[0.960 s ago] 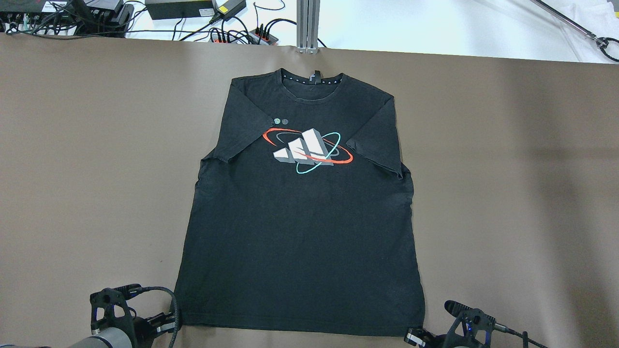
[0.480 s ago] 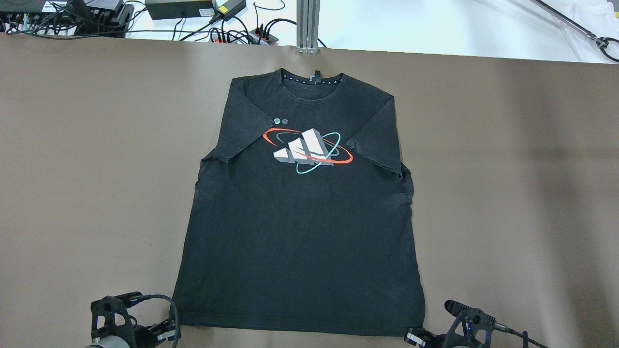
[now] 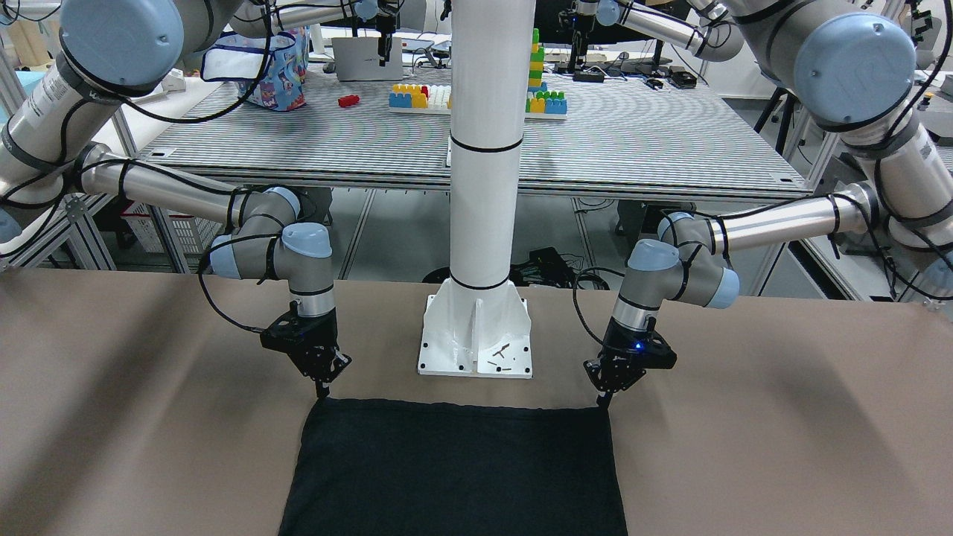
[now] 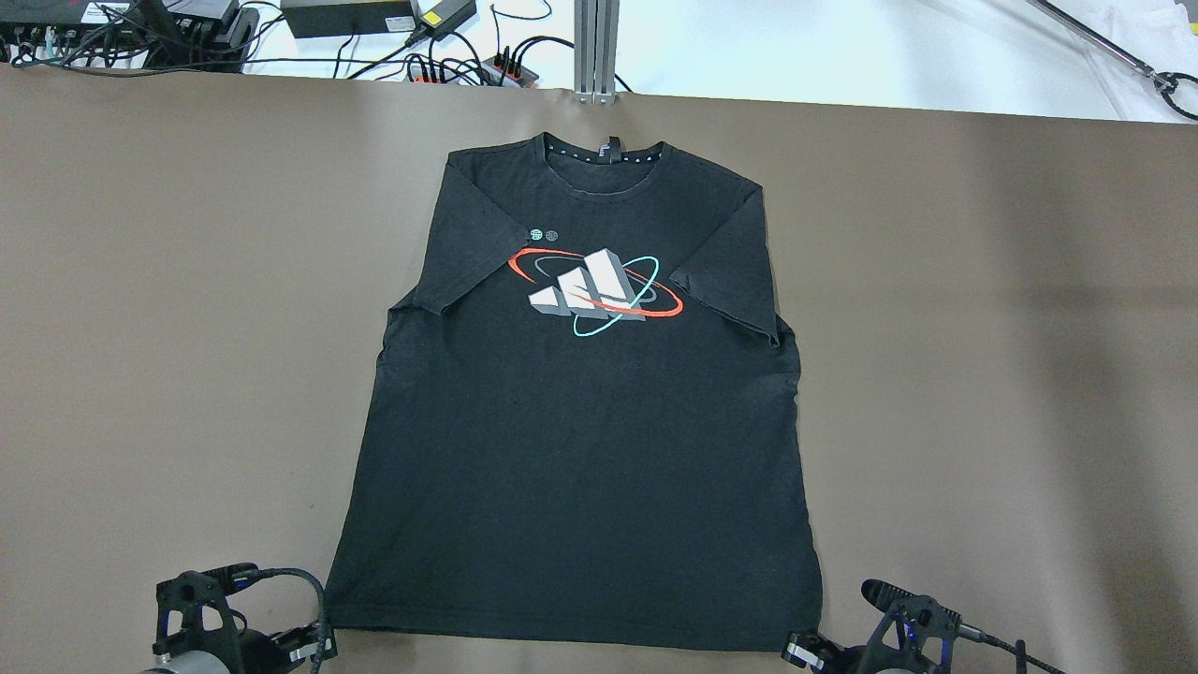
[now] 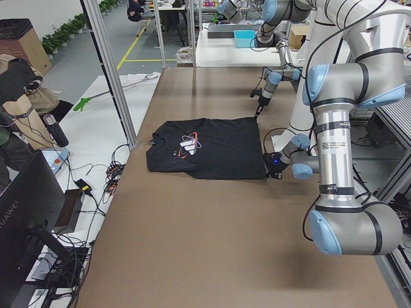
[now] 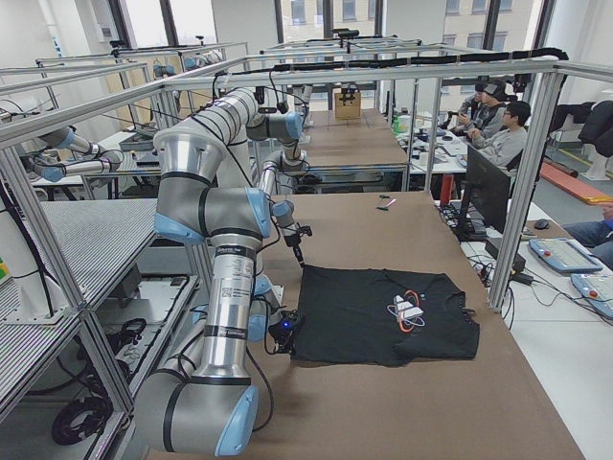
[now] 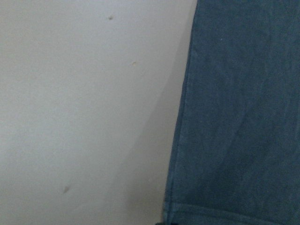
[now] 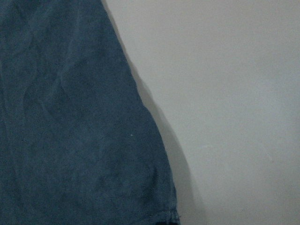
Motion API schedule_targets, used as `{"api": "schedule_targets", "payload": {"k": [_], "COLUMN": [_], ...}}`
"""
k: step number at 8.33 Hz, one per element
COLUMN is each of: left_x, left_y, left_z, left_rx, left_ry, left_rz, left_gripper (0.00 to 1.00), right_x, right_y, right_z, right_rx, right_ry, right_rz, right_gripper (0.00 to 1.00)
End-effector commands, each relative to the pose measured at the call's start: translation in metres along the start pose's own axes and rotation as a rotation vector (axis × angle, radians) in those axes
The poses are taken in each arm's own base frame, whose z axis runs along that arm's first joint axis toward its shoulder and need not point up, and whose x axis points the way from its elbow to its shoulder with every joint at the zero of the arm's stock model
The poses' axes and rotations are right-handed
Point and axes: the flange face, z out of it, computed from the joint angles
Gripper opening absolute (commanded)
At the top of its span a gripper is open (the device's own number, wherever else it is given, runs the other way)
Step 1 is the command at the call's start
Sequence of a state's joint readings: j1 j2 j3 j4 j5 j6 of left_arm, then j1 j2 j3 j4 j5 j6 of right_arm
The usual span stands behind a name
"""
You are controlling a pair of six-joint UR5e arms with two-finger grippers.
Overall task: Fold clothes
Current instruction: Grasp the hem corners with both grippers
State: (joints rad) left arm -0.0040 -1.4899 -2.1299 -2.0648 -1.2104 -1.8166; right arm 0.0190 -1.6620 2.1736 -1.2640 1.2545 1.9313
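Observation:
The clothes are one black T-shirt (image 4: 580, 449) with a white, red and teal print, lying flat and face up on the brown table, collar at the far edge. Its near hem (image 3: 454, 409) runs between my two grippers. My left gripper (image 4: 318, 641) sits at the hem's left corner, seen on the right in the front-facing view (image 3: 601, 400), fingers together on the fabric. My right gripper (image 3: 322, 391) pinches the other hem corner and shows at the overhead view's bottom edge (image 4: 796, 648). Each wrist view shows only a hem corner (image 7: 243, 117) (image 8: 70, 117) on the table.
The white pole's base plate (image 3: 476, 342) stands just behind the hem, between the arms. An aluminium post (image 4: 596, 47), cables and power boxes (image 4: 346, 19) lie beyond the far edge. Seated people (image 6: 498, 134) and a monitor (image 5: 26, 212) are off the table.
My left gripper has just closed on the hem's left corner. The right gripper and its corner have stayed put.

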Motion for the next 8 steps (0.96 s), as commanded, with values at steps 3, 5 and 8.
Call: {"api": "schedule_targets", "payload": {"k": [3,5,8], "left_x": [0.004,0.013,0.028], "left_y": [-0.024,-0.036,-0.106], "left_z": [-0.075,-0.083,-0.082], "left_rx": [-0.074,-0.095,-0.118], "left_ry": [0.057,0.074,0.093], "left_rz": [-0.027,-0.04,-0.03], "left_gripper": [0.0,0.0,0.0], "right_x": [0.001,-0.007,-0.07], "right_y": [-0.022,-0.023,-0.082], "right_z": [-0.057,-0.07,-0.077], "right_rx": [-0.026,-0.04,-0.088], "right_ry": [-0.049,-0.075,-0.093], "right_rz": [0.018,0.026,-0.019], "right_gripper": [0.0,0.0,0.0]}}
